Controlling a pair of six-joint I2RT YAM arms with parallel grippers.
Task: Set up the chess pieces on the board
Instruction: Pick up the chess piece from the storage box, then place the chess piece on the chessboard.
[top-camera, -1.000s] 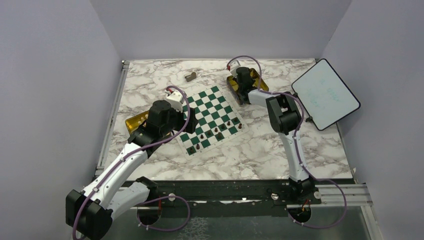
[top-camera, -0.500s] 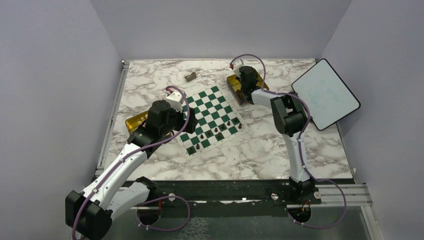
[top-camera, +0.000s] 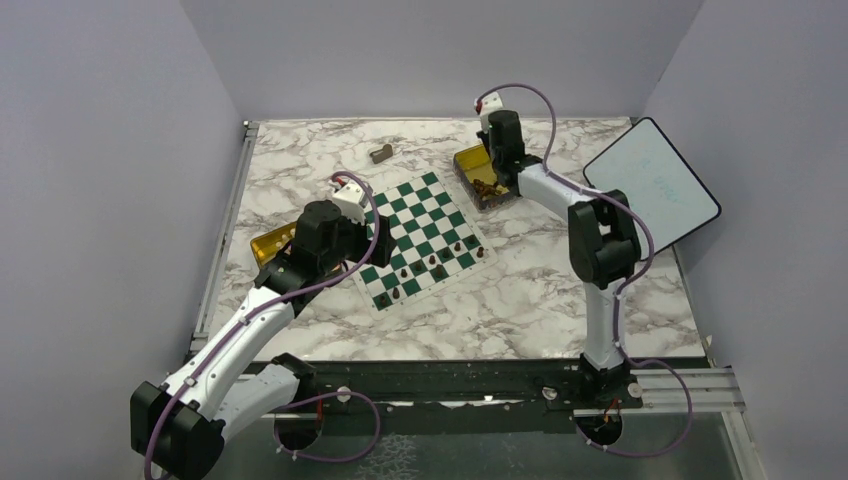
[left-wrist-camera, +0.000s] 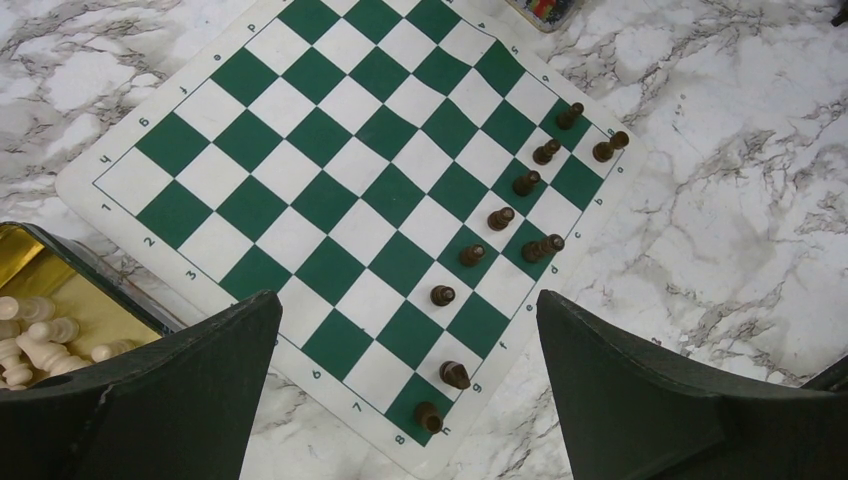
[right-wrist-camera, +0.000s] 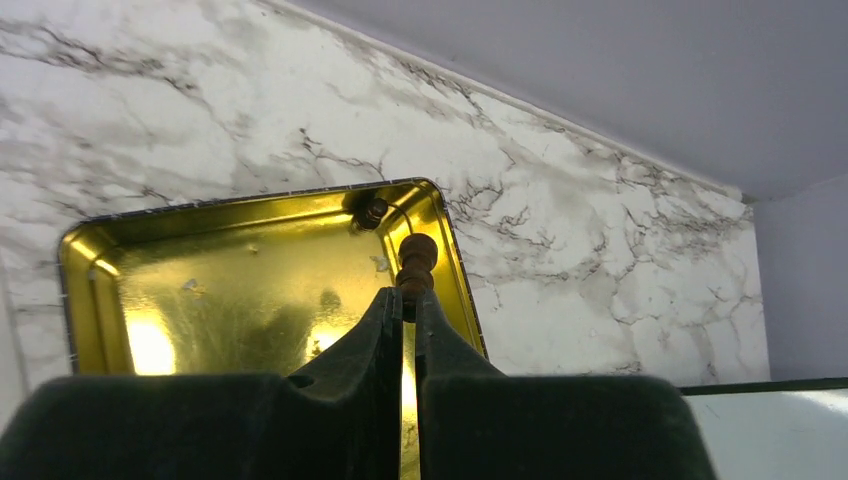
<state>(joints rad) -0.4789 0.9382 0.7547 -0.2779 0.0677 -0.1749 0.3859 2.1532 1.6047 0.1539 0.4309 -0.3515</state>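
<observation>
The green-and-white board (top-camera: 420, 222) (left-wrist-camera: 340, 170) lies mid-table. Several dark brown chess pieces (top-camera: 440, 258) (left-wrist-camera: 500, 217) stand along its near-right edge. My left gripper (top-camera: 374, 240) (left-wrist-camera: 410, 300) hangs open above the board's near corner, nothing between its fingers. My right gripper (top-camera: 497, 162) (right-wrist-camera: 403, 297) is raised over the far gold tin (top-camera: 470, 162) (right-wrist-camera: 250, 270), shut on a dark brown chess piece (right-wrist-camera: 416, 260) whose round top sticks out past the fingertips. One more dark piece (right-wrist-camera: 372, 211) lies in the tin's far corner.
A second gold tin (top-camera: 268, 243) (left-wrist-camera: 70, 295) holding white pieces (left-wrist-camera: 30, 335) sits left of the board. A grey-tan block (top-camera: 381, 153) lies at the back. A white black-rimmed panel (top-camera: 650, 187) leans at the right wall.
My right gripper has closed on a dark piece and lifted up and back from the far gold tin. The left arm has not moved.
</observation>
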